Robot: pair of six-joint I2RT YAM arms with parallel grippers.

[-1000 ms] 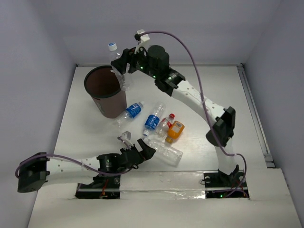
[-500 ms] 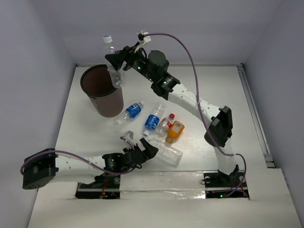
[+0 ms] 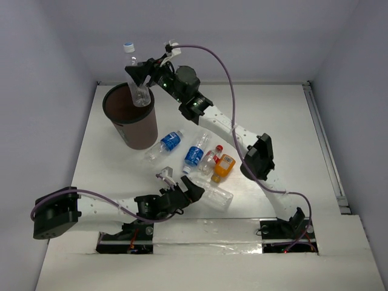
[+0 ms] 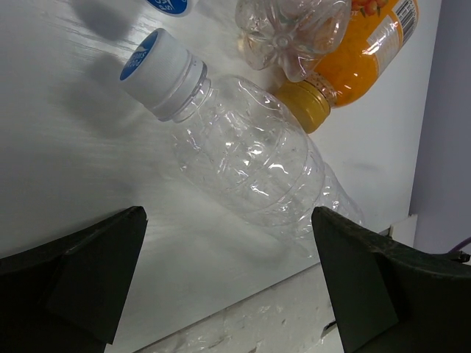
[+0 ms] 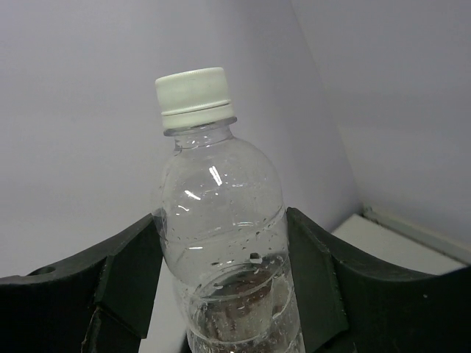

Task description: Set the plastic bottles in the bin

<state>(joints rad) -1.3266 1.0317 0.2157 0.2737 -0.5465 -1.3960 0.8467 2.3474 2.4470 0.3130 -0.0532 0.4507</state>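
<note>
My right gripper (image 3: pixel 140 79) is shut on a clear bottle with a white cap (image 3: pixel 136 76) and holds it upright over the mouth of the dark brown bin (image 3: pixel 134 124). In the right wrist view the bottle (image 5: pixel 221 235) sits between both fingers. My left gripper (image 3: pixel 193 189) is open and low over the table, its jaws wide on either side of a clear bottle (image 4: pixel 243 154) lying on its side (image 3: pixel 215 195). Two blue-labelled bottles (image 3: pixel 171 141) (image 3: pixel 194 155), a red-capped bottle (image 3: pixel 209 160) and an orange bottle (image 3: pixel 224 167) lie at mid-table.
The bin stands at the far left of the white table (image 3: pixel 279 121). Grey walls close in the table at the back and sides. The table's front edge with clear tape (image 4: pixel 243 323) lies just below the left gripper.
My right gripper has carried the clear bottle leftward, from beside the bin's right rim to above its mouth. My left gripper has edged a little right toward the lying bottle.
</note>
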